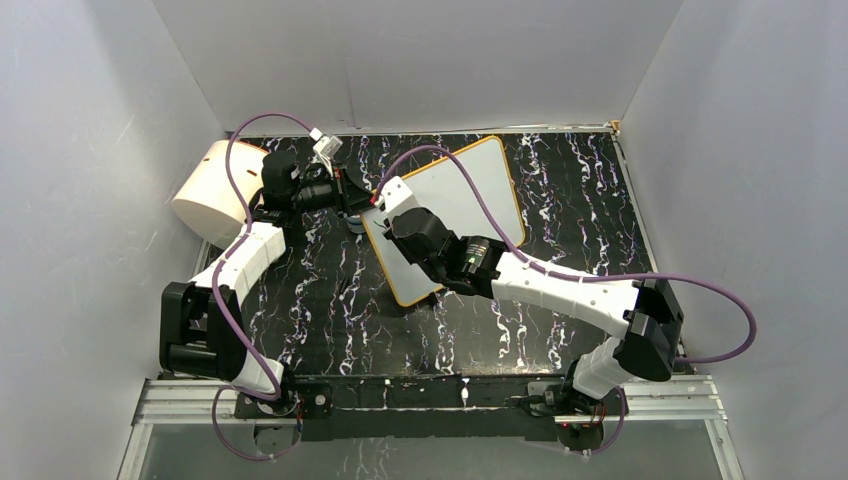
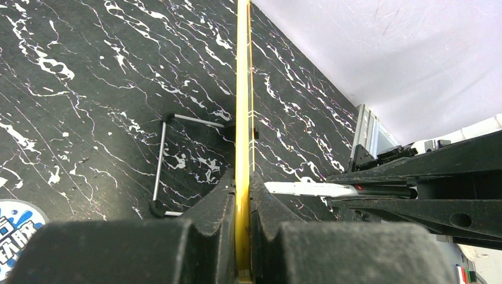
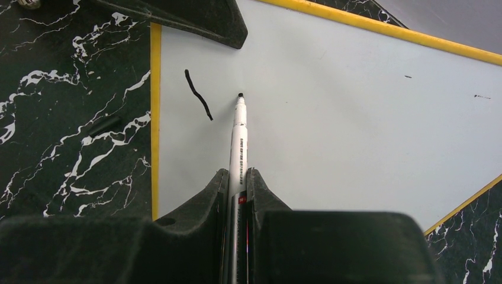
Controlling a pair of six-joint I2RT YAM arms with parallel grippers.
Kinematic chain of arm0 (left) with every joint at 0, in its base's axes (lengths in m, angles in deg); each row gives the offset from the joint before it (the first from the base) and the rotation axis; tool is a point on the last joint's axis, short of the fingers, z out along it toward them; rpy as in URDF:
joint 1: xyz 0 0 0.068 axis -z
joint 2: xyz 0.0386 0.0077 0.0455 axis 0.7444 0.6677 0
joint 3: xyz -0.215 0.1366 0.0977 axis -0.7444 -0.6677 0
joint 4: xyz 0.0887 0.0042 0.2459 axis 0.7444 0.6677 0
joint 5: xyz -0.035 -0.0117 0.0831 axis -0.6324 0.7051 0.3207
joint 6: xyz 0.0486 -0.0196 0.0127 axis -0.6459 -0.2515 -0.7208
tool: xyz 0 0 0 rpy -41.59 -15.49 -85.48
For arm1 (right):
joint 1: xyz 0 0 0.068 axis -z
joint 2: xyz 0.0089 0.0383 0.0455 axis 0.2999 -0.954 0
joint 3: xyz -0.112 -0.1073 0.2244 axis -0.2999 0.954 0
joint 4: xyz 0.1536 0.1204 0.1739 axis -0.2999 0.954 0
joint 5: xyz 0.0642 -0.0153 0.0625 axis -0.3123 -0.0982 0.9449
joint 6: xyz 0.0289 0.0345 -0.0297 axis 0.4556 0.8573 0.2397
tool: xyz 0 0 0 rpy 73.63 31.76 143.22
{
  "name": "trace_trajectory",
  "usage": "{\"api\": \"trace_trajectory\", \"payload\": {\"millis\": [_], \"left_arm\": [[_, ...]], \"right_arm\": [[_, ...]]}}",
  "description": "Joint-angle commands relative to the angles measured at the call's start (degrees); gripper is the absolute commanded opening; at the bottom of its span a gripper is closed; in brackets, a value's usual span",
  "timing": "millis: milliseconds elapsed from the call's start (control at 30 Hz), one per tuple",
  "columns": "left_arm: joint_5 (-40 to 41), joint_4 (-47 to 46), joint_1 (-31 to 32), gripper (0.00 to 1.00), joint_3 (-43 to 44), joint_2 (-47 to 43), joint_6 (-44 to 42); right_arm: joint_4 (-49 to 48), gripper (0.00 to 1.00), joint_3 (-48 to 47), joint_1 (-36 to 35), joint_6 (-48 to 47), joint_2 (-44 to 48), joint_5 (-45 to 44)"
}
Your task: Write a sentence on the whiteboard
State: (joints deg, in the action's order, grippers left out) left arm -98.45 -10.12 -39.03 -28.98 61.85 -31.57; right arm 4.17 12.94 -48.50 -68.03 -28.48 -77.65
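Note:
The whiteboard (image 1: 470, 195), white with an orange-yellow rim, stands tilted on the black marbled table. My left gripper (image 1: 357, 205) is shut on its left rim, seen edge-on in the left wrist view (image 2: 243, 106) between my fingers (image 2: 243, 183). My right gripper (image 1: 398, 212) is shut on a white marker (image 3: 239, 142) whose black tip is at the board's surface (image 3: 355, 118) near the top left corner. Of the sentence only one short slanted black stroke (image 3: 198, 94) shows, just left of the tip. The marker also shows in the left wrist view (image 2: 308, 189).
A big cream cylinder (image 1: 210, 190) lies at the far left by the wall. A thin metal wire stand with black feet (image 2: 160, 160) sits behind the board. A blue-and-white sticker (image 2: 15, 228) is on the table. White walls enclose the table.

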Motion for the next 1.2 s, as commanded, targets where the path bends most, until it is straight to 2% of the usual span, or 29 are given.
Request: {"api": "trace_trajectory", "payload": {"millis": [0, 1167], "left_arm": [[-2.3, 2.8, 1.6, 0.00, -1.7, 0.6, -1.7], [-2.1, 2.9, 1.5, 0.00, -1.6, 0.8, -1.8]], "right_arm": [[-1.3, 0.00, -2.3, 0.4, 0.7, -0.2, 0.2], [7.2, 0.00, -5.4, 0.3, 1.2, -2.3, 6.5]]}}
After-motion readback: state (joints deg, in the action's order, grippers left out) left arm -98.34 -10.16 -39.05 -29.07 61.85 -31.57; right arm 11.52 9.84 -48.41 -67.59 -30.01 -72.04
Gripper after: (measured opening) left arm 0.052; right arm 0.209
